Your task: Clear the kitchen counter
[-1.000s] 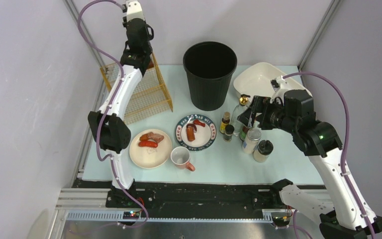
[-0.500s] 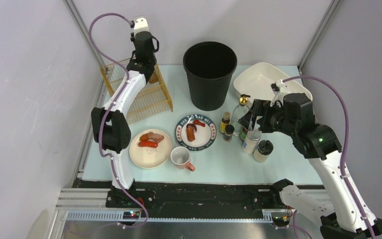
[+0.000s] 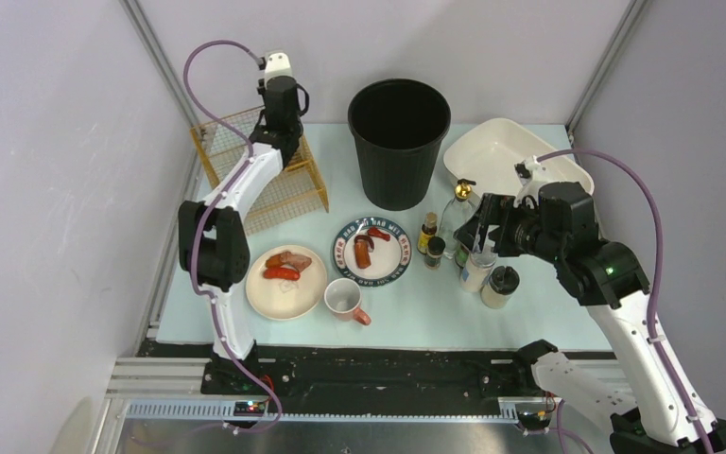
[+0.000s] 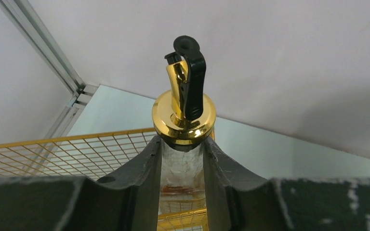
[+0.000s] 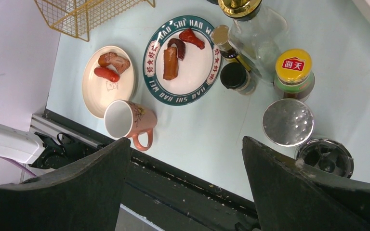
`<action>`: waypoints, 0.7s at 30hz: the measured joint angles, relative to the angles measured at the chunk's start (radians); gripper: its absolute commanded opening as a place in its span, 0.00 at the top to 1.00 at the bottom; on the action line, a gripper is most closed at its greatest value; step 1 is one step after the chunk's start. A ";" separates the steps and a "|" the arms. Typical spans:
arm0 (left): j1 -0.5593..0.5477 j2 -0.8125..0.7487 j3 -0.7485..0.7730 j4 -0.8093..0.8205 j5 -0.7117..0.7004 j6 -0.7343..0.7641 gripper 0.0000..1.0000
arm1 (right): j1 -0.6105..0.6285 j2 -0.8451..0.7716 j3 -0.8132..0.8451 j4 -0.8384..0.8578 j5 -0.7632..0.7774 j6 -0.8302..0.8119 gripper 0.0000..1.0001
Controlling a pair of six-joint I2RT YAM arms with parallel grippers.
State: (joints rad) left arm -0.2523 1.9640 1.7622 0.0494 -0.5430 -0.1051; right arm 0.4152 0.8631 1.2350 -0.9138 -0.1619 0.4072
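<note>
Well, far on the left, the left fingers (image 4: 139, 183) are up over the yellow wire rack (image 3: 274, 184). They are partly closed and pinch the neck of a glass bottle (image 4: 182, 166), just under its gold cap (image 4: 184, 115).

The bench (image 3: 425, 307) is the big flat pale green top under everything, with a black rail at the front. It looks hard, smooth and fixed in place, so nobody lifts it. I think things can slide on it easily.

Going right, on it sit a cream plate (image 3: 285, 282) with sausages, a pink cup (image 3: 344, 299), a black bin (image 3: 399, 142) at the back, and a blue-rimmed plate (image 3: 369, 251) with more food. Next comes a bunch of small jars (image 5: 294, 72) and a second bottle (image 5: 260, 33).

The right fingers (image 5: 294, 187) hang above a silver-topped tin (image 5: 287, 121), spread wide, holding nothing. The jars look like glass, so they may be slippery and could break. A grip around the sides, below the lid, seems best. A white basin (image 3: 496, 151) is at far right.
</note>
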 measured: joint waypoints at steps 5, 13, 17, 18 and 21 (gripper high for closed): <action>-0.003 -0.002 -0.041 0.035 -0.004 0.000 1.00 | 0.000 -0.007 -0.007 0.001 0.000 0.000 0.10; -0.008 -0.031 -0.101 0.085 -0.004 -0.001 0.55 | 0.002 -0.023 -0.019 0.000 0.000 0.001 0.06; -0.010 -0.054 -0.130 0.105 -0.005 -0.001 0.36 | 0.002 -0.034 -0.020 0.000 0.000 0.002 0.05; -0.012 -0.063 -0.137 0.107 -0.006 -0.002 0.32 | 0.002 -0.037 -0.020 -0.001 0.000 0.002 0.05; -0.017 -0.093 -0.153 0.117 -0.008 0.000 0.26 | 0.002 -0.043 -0.020 -0.001 0.000 0.003 0.05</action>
State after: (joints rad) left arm -0.2695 1.8713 1.6096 0.1665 -0.5514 -0.1055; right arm 0.4171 0.8204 1.2152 -0.9146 -0.1619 0.4103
